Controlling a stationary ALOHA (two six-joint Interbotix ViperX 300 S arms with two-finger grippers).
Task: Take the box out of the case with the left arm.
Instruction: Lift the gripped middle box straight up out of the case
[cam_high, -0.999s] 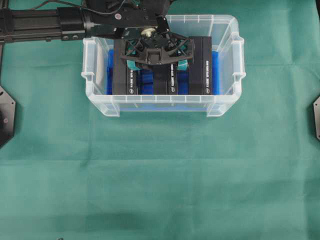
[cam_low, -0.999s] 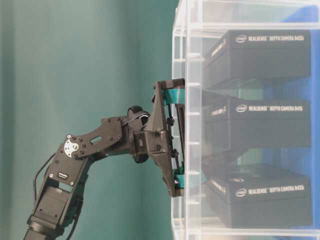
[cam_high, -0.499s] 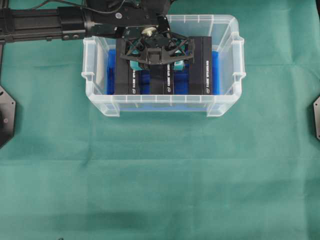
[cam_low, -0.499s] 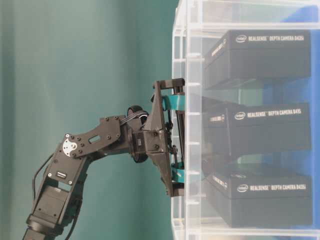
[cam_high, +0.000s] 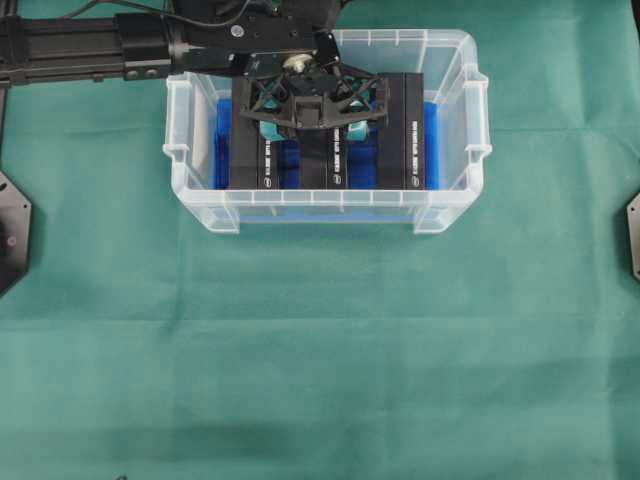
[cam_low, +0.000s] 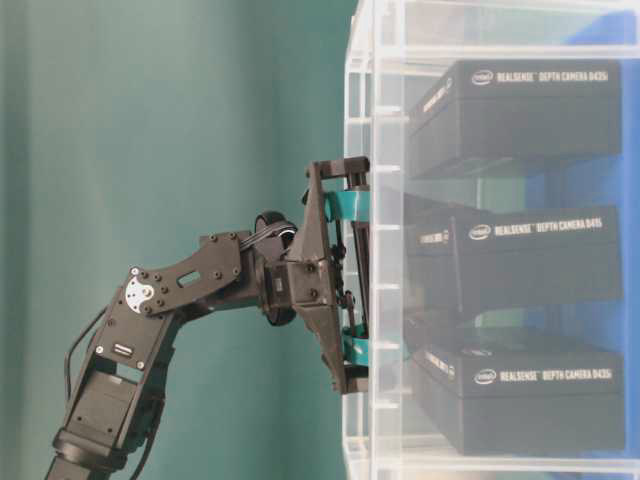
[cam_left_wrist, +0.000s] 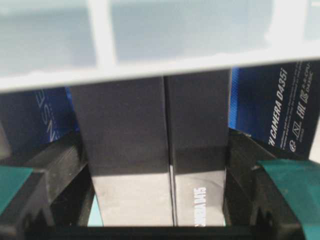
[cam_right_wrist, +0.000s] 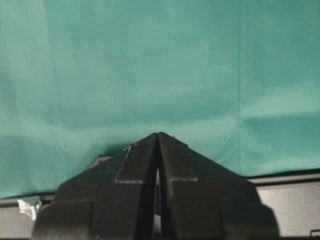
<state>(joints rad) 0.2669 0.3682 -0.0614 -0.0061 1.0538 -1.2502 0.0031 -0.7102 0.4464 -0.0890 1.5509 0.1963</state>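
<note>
Closely, neighbouring boxes (cam_high: 412, 130) flank the gripped box (cam_high: 318, 150).

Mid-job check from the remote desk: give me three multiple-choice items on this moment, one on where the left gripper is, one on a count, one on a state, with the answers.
1. Where is the left gripper?
A. On the cloth beside the case
B. Down inside the case, over the middle box
C. Above the case's right handle

2. How many black boxes stand in the case?
A. Three
B. One
C. Five

3. How does the right gripper stand?
A. Wide open
B. Shut, empty
C. Shut on a box

Answers:
1 B, the overhead view shows the gripper within the case's walls, over the middle box.
2 A, the left box, the middle one and the right box stand side by side.
3 B, its wrist view shows the fingers meeting with only green cloth beyond.
</note>
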